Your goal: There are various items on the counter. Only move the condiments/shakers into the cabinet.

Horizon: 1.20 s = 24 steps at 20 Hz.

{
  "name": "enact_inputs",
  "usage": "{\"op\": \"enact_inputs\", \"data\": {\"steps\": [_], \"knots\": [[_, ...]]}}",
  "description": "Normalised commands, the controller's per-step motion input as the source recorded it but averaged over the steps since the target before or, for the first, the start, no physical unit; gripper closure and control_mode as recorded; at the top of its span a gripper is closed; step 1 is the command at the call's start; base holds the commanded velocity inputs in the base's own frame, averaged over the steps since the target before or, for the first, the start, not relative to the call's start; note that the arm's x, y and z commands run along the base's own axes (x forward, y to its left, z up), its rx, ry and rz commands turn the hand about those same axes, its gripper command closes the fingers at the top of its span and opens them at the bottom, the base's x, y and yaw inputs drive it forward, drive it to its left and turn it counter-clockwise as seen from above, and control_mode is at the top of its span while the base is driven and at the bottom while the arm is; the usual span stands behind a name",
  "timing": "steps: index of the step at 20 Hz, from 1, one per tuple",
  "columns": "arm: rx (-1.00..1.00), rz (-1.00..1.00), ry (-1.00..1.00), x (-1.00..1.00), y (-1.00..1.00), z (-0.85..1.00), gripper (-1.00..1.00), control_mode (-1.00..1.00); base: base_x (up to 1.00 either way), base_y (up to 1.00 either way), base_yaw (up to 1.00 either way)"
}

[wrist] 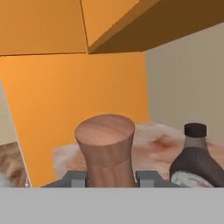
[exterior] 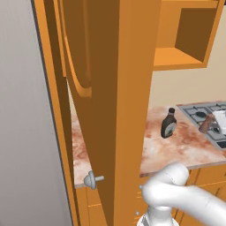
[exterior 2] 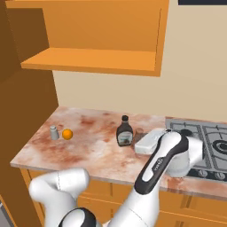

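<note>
In the hand view a brown wooden shaker point(wrist: 107, 151) with a flared top stands upright between my gripper's point(wrist: 111, 178) fingers, which are shut on it. From the left base the shaker point(exterior: 205, 124) shows at the edge of the hob, against my white hand. The dark brown bottle point(exterior: 168, 124) point(exterior 2: 124, 132) point(wrist: 194, 164) stands upright on the marbled counter point(exterior 2: 88, 148) point(exterior: 185, 150), close beside the shaker. The orange wall cabinet point(exterior 2: 88, 60) point(exterior: 176, 57) hangs open above the counter. Its tall door point(exterior: 110, 110) is swung out on the left.
The grey gas hob point(exterior 2: 210, 142) point(exterior: 201, 110) lies right of the bottle. A small grey container point(exterior 2: 53, 132) and an orange fruit point(exterior 2: 67, 134) sit at the counter's left end. Orange drawers point(exterior 2: 195, 208) run below. My arm's elbow point(exterior 2: 170, 155) arches over the counter's front edge.
</note>
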Motion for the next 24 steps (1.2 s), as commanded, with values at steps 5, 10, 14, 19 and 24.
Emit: {"op": "enact_inputs", "data": {"steps": [5, 10, 14, 19, 24], "knots": [[-0.02, -0.43, -0.18, -0.16, 0.64, 1.00, 1.00, -1.00, 0.00, 0.00, 0.00], [-0.13, -0.32, -0.10, 0.00, 0.83, 1.00, 1.00, -1.00, 0.00, 0.00, 0.00], [-0.12, -0.22, -0.04, 0.00, 0.64, 1.00, 1.00, -1.00, 0.00, 0.00, 0.00], [-0.08, -0.23, 0.01, 0.00, 0.16, 1.00, 1.00, -1.00, 0.00, 0.00, 0.00], [-0.01, -0.19, 0.12, -0.05, -0.01, 1.00, 1.00, -1.00, 0.00, 0.00, 0.00]]}}
